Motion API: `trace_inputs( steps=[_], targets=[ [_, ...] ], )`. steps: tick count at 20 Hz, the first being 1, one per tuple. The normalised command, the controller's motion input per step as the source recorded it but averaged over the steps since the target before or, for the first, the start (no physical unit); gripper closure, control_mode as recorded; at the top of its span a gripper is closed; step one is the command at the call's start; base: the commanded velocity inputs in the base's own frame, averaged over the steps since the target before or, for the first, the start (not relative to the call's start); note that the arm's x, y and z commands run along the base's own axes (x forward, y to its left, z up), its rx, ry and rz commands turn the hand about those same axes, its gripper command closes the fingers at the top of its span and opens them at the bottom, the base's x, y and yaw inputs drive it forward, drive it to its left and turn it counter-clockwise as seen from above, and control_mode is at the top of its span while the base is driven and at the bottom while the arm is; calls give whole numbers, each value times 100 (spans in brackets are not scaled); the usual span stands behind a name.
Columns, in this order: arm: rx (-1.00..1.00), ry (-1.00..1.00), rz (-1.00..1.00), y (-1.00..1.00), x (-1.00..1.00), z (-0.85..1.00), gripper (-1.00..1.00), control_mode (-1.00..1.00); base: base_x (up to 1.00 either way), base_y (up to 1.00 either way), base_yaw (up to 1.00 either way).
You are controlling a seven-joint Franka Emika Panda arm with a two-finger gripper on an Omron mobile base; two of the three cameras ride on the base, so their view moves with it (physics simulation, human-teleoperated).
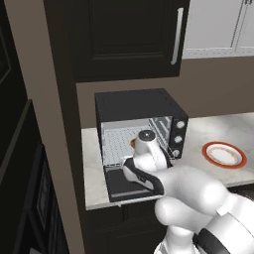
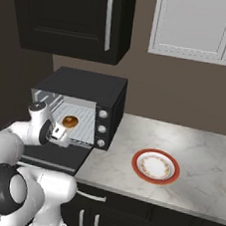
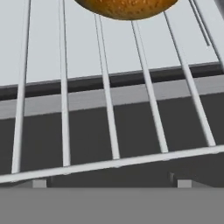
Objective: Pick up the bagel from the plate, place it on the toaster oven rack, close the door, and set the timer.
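The golden-brown bagel (image 2: 70, 122) lies on the silver toaster oven rack (image 2: 81, 126) inside the black oven; in the hand view the bagel (image 3: 127, 8) sits at the top edge over the rack's bars (image 3: 107, 109). My gripper (image 3: 111, 183) is open, its fingertips (image 3: 39, 183) wide apart with nothing between them, just short of the bagel at the rack's front edge. The door (image 1: 121, 186) hangs open, folded down flat in front of the oven under my hand. The white, red-rimmed plate (image 2: 156, 166) rests bare on the counter to the right.
The oven (image 1: 139, 106) stands at the left end of the marble counter (image 2: 205, 156) against a dark wall panel. Its knobs (image 2: 101, 128) run down its right side. Dark upper cabinets (image 1: 129, 34) hang above it.
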Motion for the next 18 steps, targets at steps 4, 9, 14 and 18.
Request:
trace_inputs(
  steps=[4,9,14,18],
  targets=[
    [0,-2,0,-2,51,-56,-100,-100,0,0,0],
    [0,-3,0,0,43,-40,-100,-100,0,0,0],
    [-1,-9,0,0,10,-16,-100,-100,0,0,0],
    [-11,-12,1,0,0,0,-100,-100,0,0,0]
  ],
)
